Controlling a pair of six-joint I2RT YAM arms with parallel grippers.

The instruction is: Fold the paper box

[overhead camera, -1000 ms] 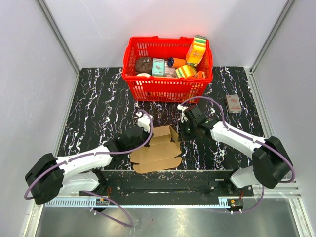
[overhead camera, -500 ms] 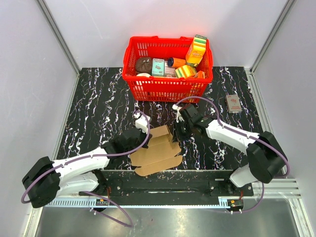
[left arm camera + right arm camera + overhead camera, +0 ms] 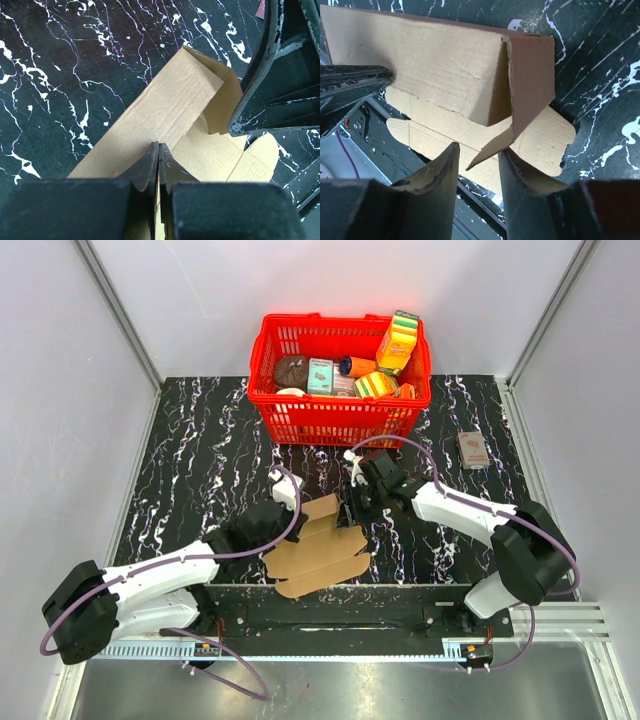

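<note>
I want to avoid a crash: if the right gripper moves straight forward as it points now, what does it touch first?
Most likely the cardboard box: the corner of its raised side flap sits between the open jaws of the right gripper. Depth is hard to judge.

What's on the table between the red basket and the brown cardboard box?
Nothing. In the top view, only bare marbled table separates the red basket from the paper box.
</note>
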